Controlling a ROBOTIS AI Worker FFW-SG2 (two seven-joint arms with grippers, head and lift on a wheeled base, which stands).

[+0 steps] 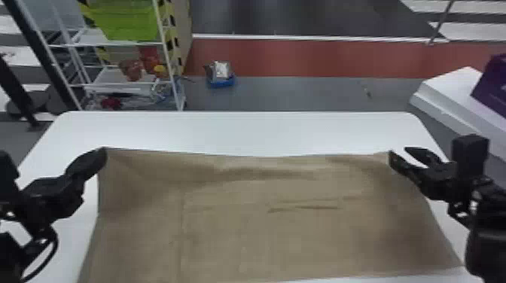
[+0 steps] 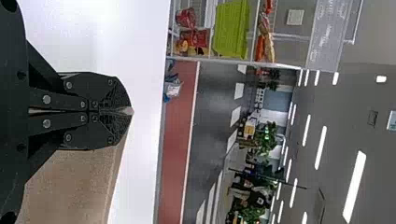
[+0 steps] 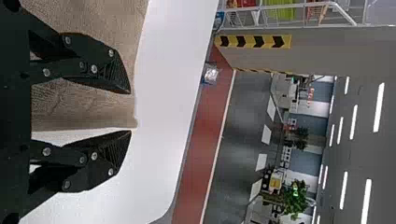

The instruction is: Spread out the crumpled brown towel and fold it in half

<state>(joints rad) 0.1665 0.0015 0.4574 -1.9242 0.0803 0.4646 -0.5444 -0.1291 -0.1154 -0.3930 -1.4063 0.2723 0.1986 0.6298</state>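
The brown towel point(image 1: 263, 225) lies spread over the white table, with shallow wrinkles across its middle and upper part. At its far left corner is my left gripper point(image 1: 104, 150); in the left wrist view the left gripper point(image 2: 130, 111) is closed on a bit of the towel point(image 2: 74, 186). My right gripper point(image 1: 399, 150) stands at the far right corner. The right wrist view has the right gripper point(image 3: 131, 112) open, with the corner of the towel point(image 3: 107, 109) between its parted fingers.
The white table point(image 1: 241, 128) extends beyond the towel's far edge. Behind it are a wire shelf point(image 1: 124, 81) with a green bin point(image 1: 124, 22) and a small blue item point(image 1: 221, 81) on the floor. A white block point(image 1: 451, 94) stands at the far right.
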